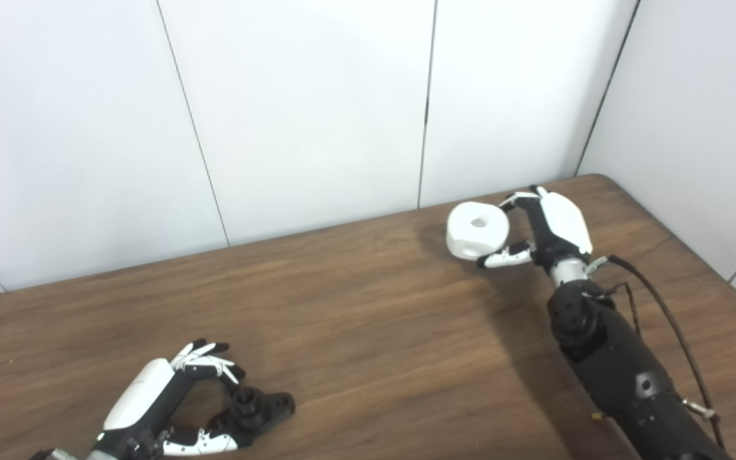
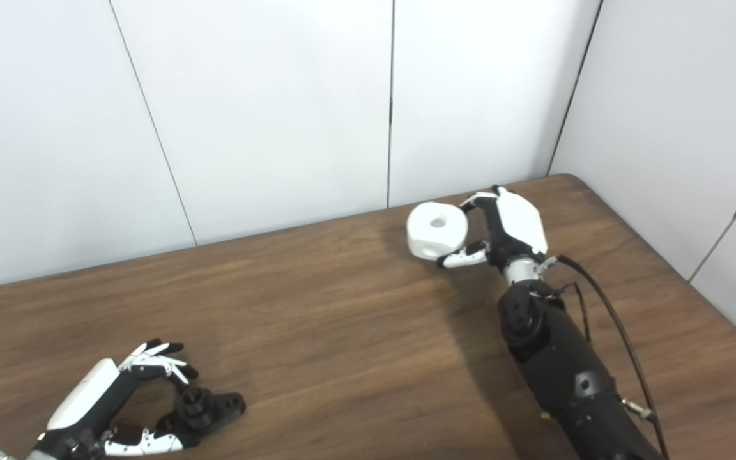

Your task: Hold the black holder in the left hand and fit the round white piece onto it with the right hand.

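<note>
Nearest, left robot hand (image 1: 170,399) curls around black holder (image 1: 256,409); right robot hand (image 1: 544,230) clamps round white piece (image 1: 476,230) farther back.

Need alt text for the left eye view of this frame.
The right hand grips a round white piece with a centre hole at the far right of a brown wooden table. At the near left, the left hand closes around a black plastic holder on the tabletop.

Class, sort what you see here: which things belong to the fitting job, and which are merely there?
Part of the job: black holder, at the left hand; round white piece, held by the right hand.
Merely there: wooden table; white wall panels; arm cable.
</note>
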You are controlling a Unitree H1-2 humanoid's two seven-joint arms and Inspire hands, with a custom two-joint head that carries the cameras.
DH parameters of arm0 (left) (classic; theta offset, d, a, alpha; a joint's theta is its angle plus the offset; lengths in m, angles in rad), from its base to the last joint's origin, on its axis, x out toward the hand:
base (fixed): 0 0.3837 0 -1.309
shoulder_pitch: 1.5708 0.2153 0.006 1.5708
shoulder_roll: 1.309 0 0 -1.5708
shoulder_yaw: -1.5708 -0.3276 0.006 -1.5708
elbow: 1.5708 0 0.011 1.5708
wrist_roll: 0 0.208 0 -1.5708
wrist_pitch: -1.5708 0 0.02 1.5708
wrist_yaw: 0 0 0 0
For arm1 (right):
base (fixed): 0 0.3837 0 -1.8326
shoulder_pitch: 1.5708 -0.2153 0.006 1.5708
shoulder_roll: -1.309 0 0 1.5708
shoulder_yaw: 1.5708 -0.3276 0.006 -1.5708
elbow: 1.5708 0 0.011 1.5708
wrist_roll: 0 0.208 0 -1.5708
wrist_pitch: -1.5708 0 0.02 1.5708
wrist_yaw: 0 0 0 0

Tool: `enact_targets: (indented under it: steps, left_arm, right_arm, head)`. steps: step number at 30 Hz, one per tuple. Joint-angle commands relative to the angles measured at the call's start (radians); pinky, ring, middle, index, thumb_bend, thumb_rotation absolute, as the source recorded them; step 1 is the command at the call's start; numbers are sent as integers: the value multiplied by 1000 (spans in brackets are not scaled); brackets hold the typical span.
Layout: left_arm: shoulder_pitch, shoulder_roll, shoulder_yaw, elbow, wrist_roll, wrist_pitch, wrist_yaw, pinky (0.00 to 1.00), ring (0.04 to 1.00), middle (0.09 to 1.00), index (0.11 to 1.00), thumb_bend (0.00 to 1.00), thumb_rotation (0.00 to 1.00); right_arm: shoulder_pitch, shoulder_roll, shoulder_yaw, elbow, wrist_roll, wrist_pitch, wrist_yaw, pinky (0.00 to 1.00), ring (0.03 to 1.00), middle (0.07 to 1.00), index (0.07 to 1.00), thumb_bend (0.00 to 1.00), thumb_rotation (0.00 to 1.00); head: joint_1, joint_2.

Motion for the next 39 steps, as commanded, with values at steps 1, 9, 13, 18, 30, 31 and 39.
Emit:
enact_targets:
  steps: [1,9,13,18,30,31,39]
  left_arm:
    - [-23,8,10,-13,4,-3,16,1000,904,706,482,520,44]
    - [-24,2,8,-2,21,-2,30,1000,909,708,482,520,45]
    - [-30,-3,0,15,35,-2,39,1000,905,709,482,521,45]
    - [-37,-11,-8,54,51,-21,62,1000,902,710,482,521,46]
    - [-49,-10,-36,98,81,-16,86,1000,901,714,482,522,48]
    - [-49,-11,-38,97,83,-12,85,1000,902,715,482,522,48]
    - [-51,-31,-65,88,123,5,101,1000,899,713,482,522,49]
  right_arm:
    - [-31,-4,-1,-50,0,-51,-16,1000,951,794,486,522,149]
    - [-10,30,19,-130,26,-96,32,1000,953,783,484,524,151]
    - [3,42,42,-190,36,-95,86,1000,958,784,484,524,154]
    - [19,78,69,-313,26,-40,167,1000,948,778,482,524,155]
    - [-9,190,150,-479,30,20,334,1000,951,780,482,523,152]
    - [-12,197,156,-481,31,14,341,1000,951,780,482,522,152]
    - [-32,245,202,-524,19,45,407,1000,945,770,481,523,150]
  head:
    - [2,3]
    - [27,9]
    - [54,20]
    - [81,31]
    - [161,55]
    - [172,55]
    - [250,66]
